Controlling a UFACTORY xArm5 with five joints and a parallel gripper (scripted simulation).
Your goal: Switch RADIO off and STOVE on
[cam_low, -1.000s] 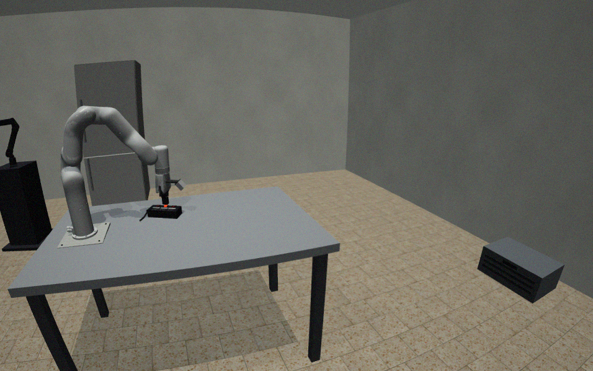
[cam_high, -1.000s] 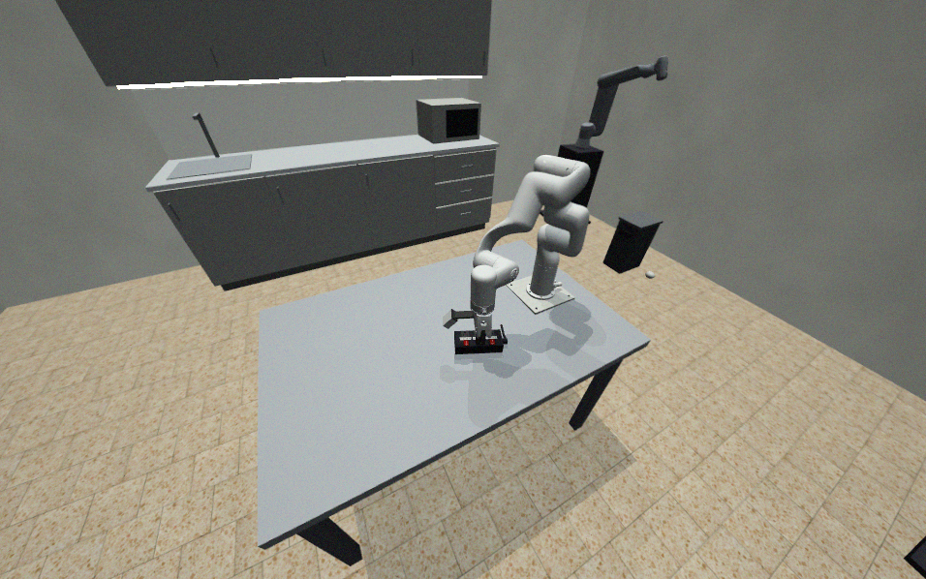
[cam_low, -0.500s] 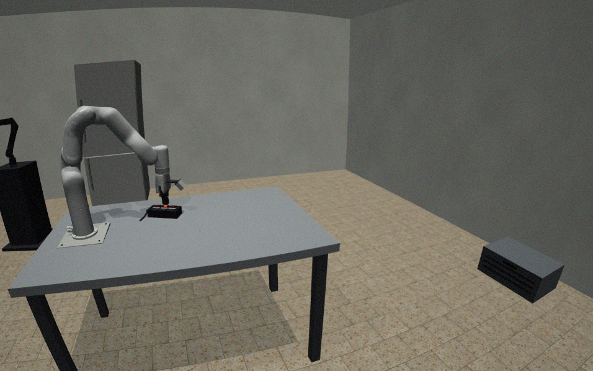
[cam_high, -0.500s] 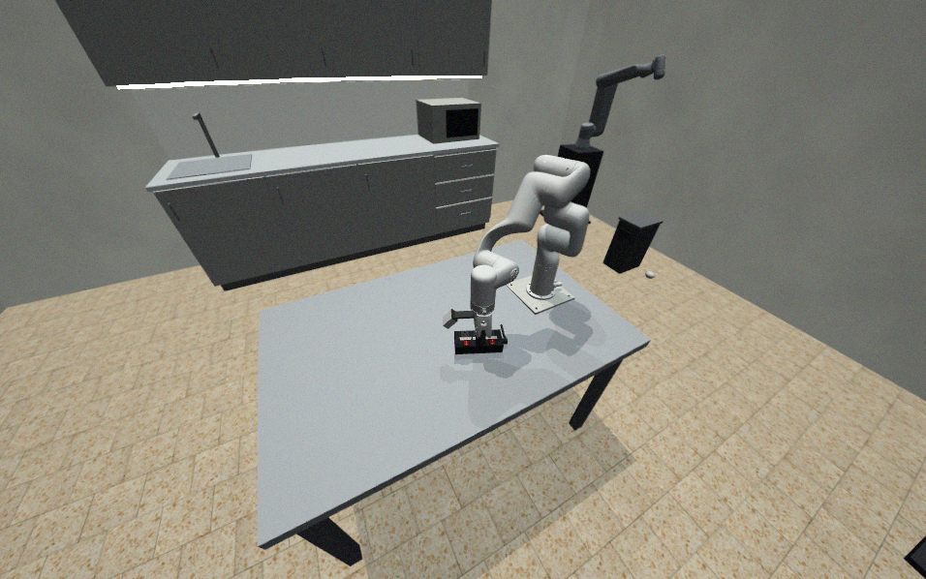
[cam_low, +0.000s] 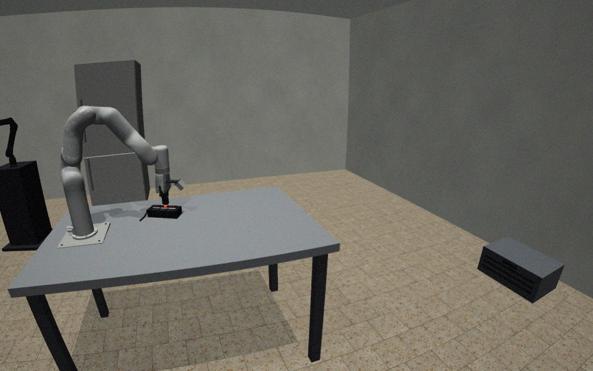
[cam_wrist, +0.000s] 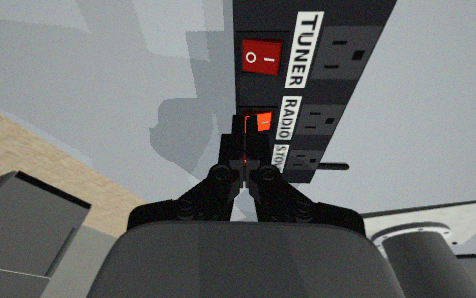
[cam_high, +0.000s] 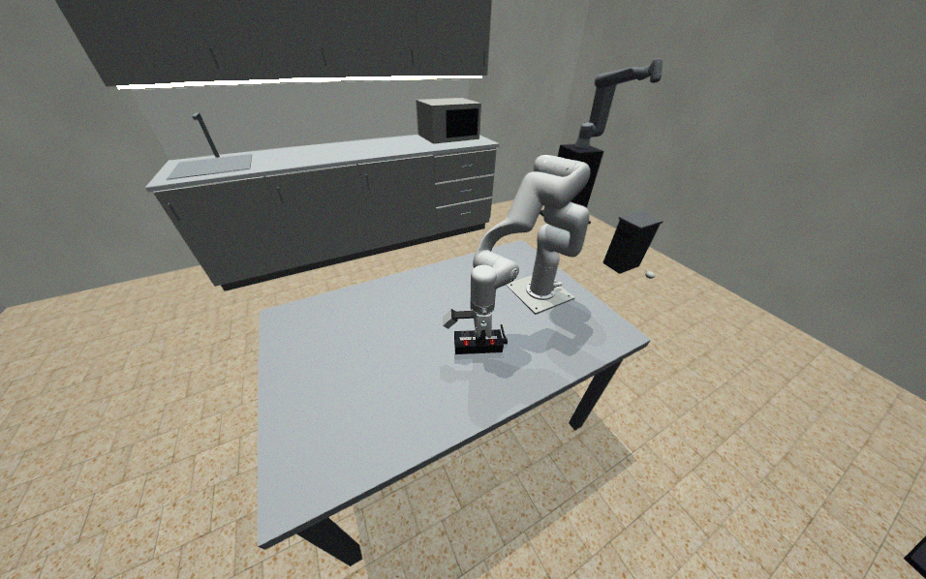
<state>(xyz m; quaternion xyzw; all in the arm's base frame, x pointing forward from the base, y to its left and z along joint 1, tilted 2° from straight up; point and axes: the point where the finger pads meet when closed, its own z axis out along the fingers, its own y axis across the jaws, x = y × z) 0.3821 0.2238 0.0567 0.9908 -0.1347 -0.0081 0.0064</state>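
Note:
The black power strip [cam_high: 474, 340] lies flat on the grey table, near the arm's base; it also shows in the exterior view [cam_low: 164, 211] and in the wrist view [cam_wrist: 300, 85]. Its labels read TUNER, RADIO and STOVE. The TUNER switch [cam_wrist: 261, 57] is dark red. The RADIO switch [cam_wrist: 259, 121] glows bright orange-red. My gripper [cam_wrist: 244, 130] is shut and empty, pointing straight down, with its tips on the near part of the RADIO switch. The fingers hide the STOVE switch; only a red sliver shows between them.
The arm's base plate [cam_high: 540, 297] is bolted on the table behind the strip. The strip's short cable stub [cam_wrist: 334, 166] sticks out at its near end. A kitchen counter [cam_high: 321, 198] stands beyond the table.

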